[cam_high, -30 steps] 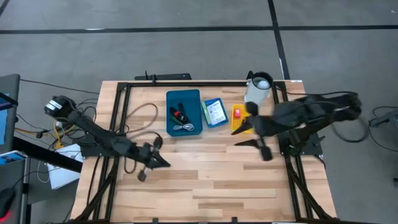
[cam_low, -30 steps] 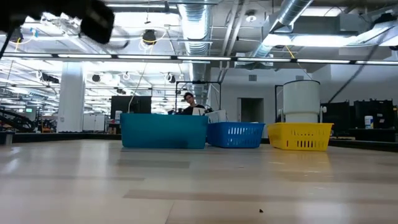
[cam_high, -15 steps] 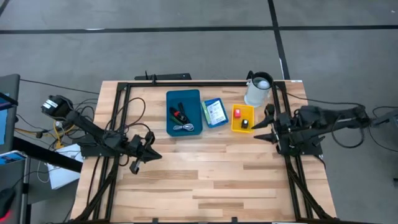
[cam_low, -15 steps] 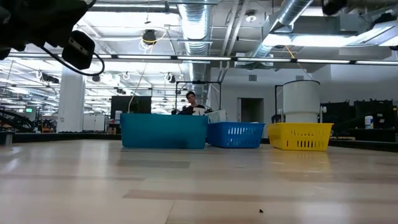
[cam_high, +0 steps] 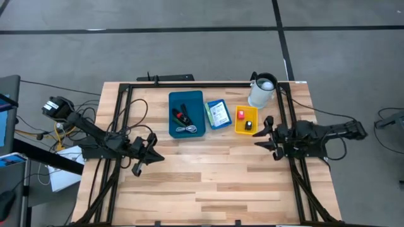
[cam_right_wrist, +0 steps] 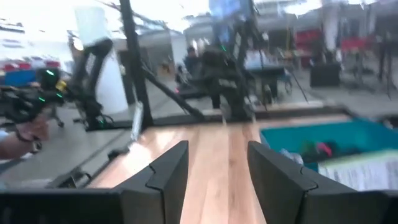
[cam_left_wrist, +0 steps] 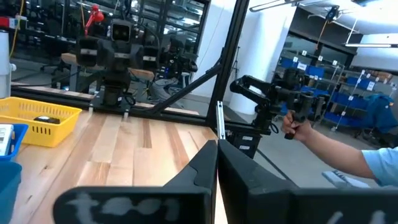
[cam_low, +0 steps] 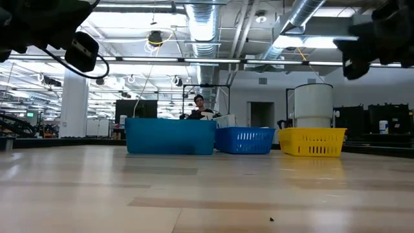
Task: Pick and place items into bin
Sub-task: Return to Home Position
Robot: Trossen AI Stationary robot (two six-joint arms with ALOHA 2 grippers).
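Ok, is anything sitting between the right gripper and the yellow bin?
Nothing visible does. The right gripper, open, hangs near the yellow bin with only bare table between them. The white jug stands beyond the bin, off that line.

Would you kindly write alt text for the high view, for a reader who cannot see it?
Seen from above, a wooden table holds three bins in a row: dark blue bin, smaller blue bin and yellow bin, with a white jug just beyond the yellow one. The two dark arms sit at the table's sides: left end effector shut, right end effector open.
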